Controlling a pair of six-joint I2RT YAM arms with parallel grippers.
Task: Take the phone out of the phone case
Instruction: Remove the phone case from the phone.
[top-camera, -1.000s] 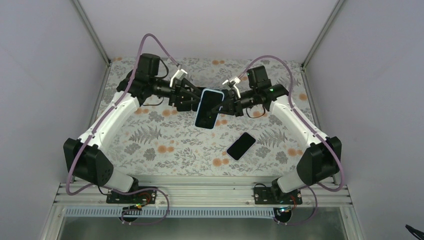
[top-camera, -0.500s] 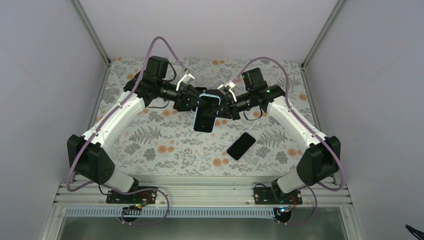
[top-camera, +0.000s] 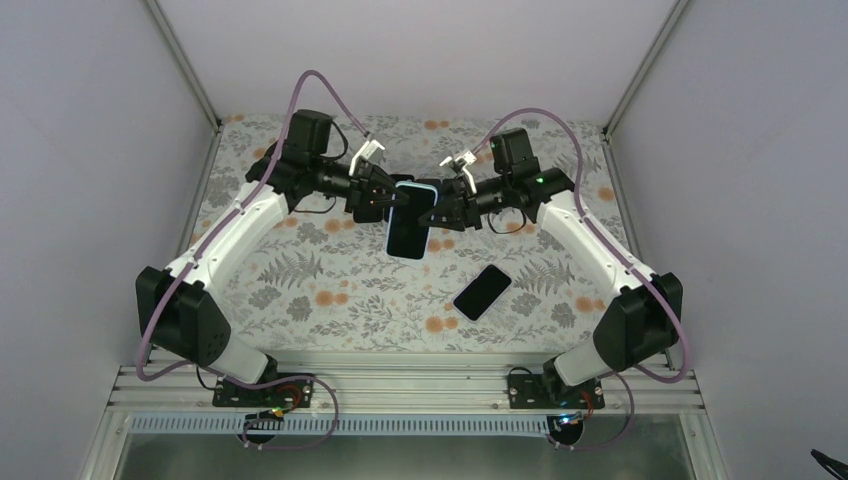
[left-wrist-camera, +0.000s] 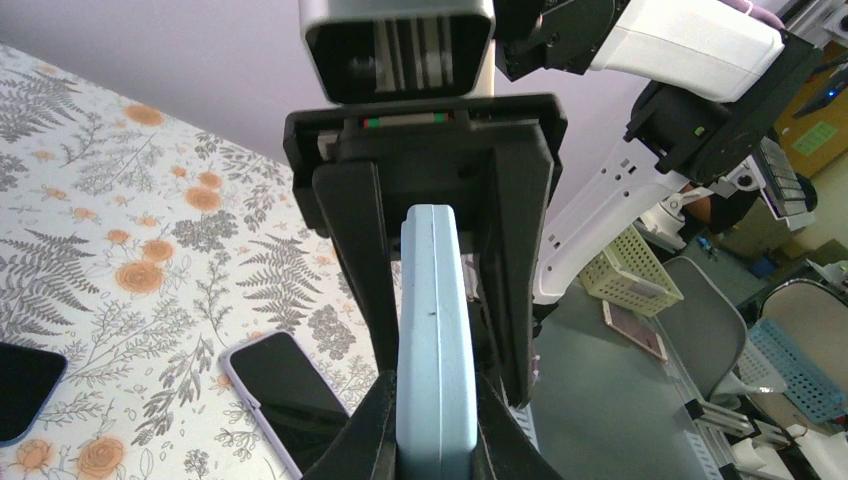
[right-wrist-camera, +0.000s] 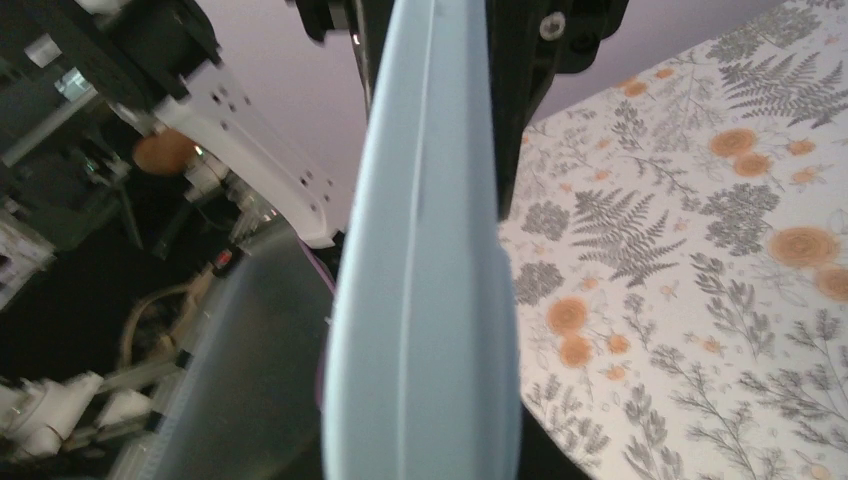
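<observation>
The phone (top-camera: 408, 232), dark screen up, sits inside a light blue phone case (top-camera: 416, 186) held in the air over the middle of the table. My left gripper (top-camera: 392, 200) is shut on the case's left edge. In the left wrist view its fingertips (left-wrist-camera: 375, 435) press both faces of the blue case (left-wrist-camera: 437, 330). My right gripper (top-camera: 436, 212) straddles the opposite edge. Its black fingers (left-wrist-camera: 350, 250) stand a little wider than the case, with a thin gap showing. The right wrist view is filled by the case's edge (right-wrist-camera: 425, 300).
A second phone in a lilac case (top-camera: 482, 292) lies screen up on the floral cloth (top-camera: 330, 290), right of centre and below the held phone. The corner of another dark phone (left-wrist-camera: 20, 385) shows at the left edge of the left wrist view.
My left gripper has closed onto the case's left edge. The right jaws, which were tight on the case, have loosened. The phone has drifted slightly left and towards the arm bases.
</observation>
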